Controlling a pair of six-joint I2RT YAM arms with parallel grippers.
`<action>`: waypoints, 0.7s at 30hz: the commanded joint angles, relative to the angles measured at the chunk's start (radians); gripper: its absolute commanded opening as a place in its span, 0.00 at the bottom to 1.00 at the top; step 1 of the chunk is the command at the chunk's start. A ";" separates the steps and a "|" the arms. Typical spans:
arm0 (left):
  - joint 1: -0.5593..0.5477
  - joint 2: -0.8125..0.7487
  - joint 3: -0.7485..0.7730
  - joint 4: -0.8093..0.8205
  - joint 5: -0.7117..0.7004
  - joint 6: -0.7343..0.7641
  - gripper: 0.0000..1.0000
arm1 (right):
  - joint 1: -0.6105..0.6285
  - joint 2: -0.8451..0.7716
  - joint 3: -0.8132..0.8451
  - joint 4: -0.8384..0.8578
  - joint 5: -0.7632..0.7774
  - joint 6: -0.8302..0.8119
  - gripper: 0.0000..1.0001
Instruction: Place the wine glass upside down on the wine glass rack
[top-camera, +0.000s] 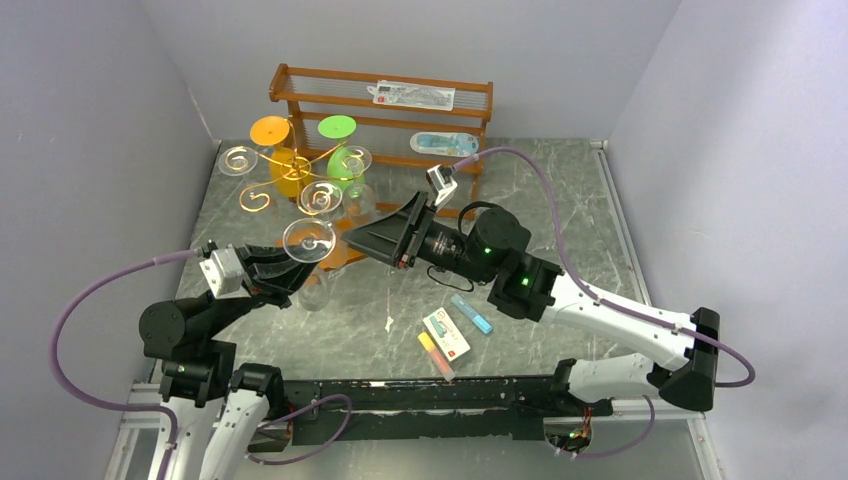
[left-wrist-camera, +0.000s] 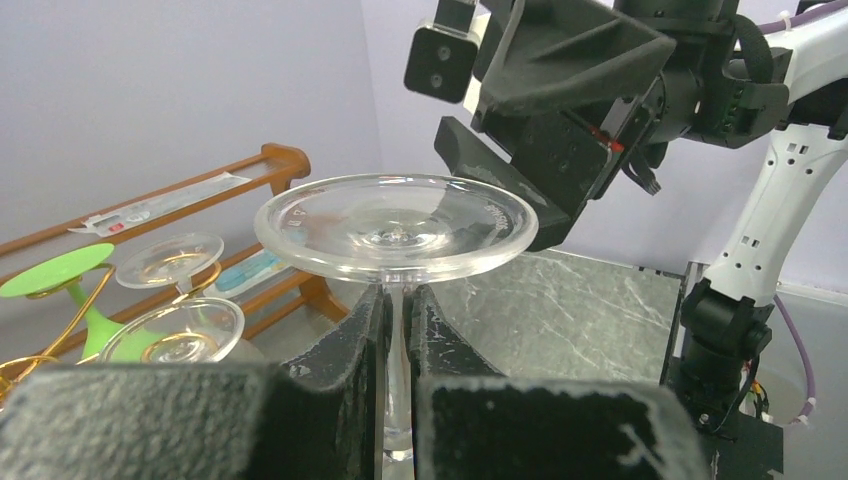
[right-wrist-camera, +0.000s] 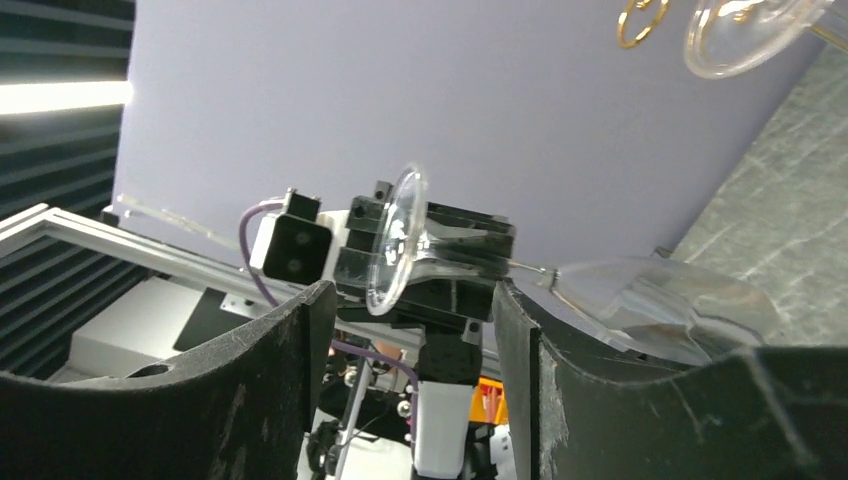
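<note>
1. The left gripper (left-wrist-camera: 398, 340) is shut tight on the thin stem of the clear wine glass (left-wrist-camera: 395, 225).
2. The glass is held in the air, near the front of the wine glass rack (top-camera: 300, 168). It is not on the rack yet.
3. It is held with its flat foot on top and its bowl below. I think this is so the foot can sit on a gold curl and the bowl can hang down.
4. The right gripper (right-wrist-camera: 410, 300) is open and holds nothing. Its fingers are just beside the foot of the glass, maybe ready to help.
5. On the rack I count five glasses: one orange glass (top-camera: 270, 130), one green glass (top-camera: 337, 126) and three clear ones.
6. I can see one empty curl (top-camera: 257, 198). The glass could go there.
7. There are two arms and one rack.
</note>
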 joint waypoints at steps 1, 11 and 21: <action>-0.005 0.018 -0.002 0.016 0.032 0.027 0.05 | -0.005 0.019 0.022 0.082 -0.051 0.014 0.62; -0.005 0.033 -0.001 -0.021 0.091 0.069 0.05 | -0.006 0.117 0.132 -0.035 -0.172 0.010 0.28; -0.005 0.018 0.018 -0.278 -0.004 0.255 0.28 | -0.033 0.072 0.138 -0.030 -0.168 0.096 0.00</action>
